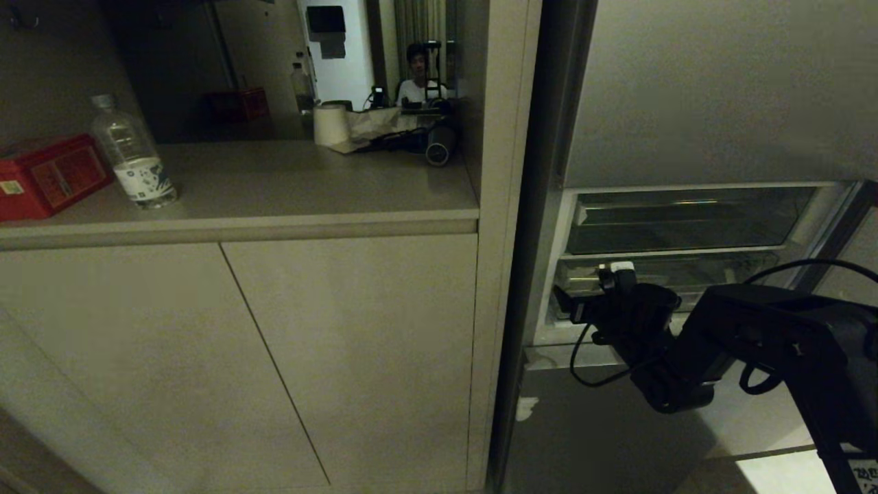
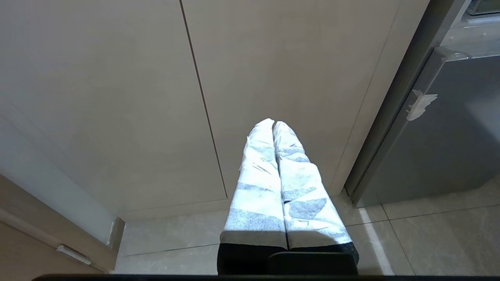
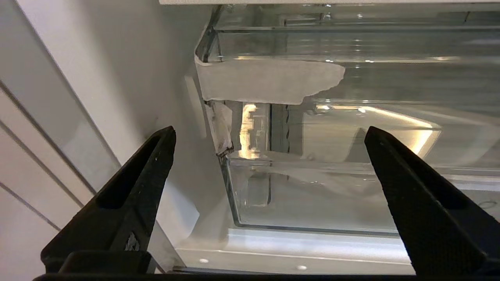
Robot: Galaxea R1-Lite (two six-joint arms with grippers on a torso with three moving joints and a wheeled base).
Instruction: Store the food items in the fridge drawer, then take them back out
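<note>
Your right gripper (image 3: 269,132), jaws wide apart and holding nothing, faces the taped fridge drawer (image 3: 273,82); its contents can't be told.

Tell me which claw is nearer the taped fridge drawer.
Right. The right claw is open, right in front of the fridge drawer. The left claw is shut, down by the cabinet doors, away from it.

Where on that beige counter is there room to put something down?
The widest bare patch on the beige countertop lies in the middle, between the clear plastic water bottle and the white paper roll. The front edge is free too. It is crowded at the left end by the red box and at the back right by dark gear.
</note>
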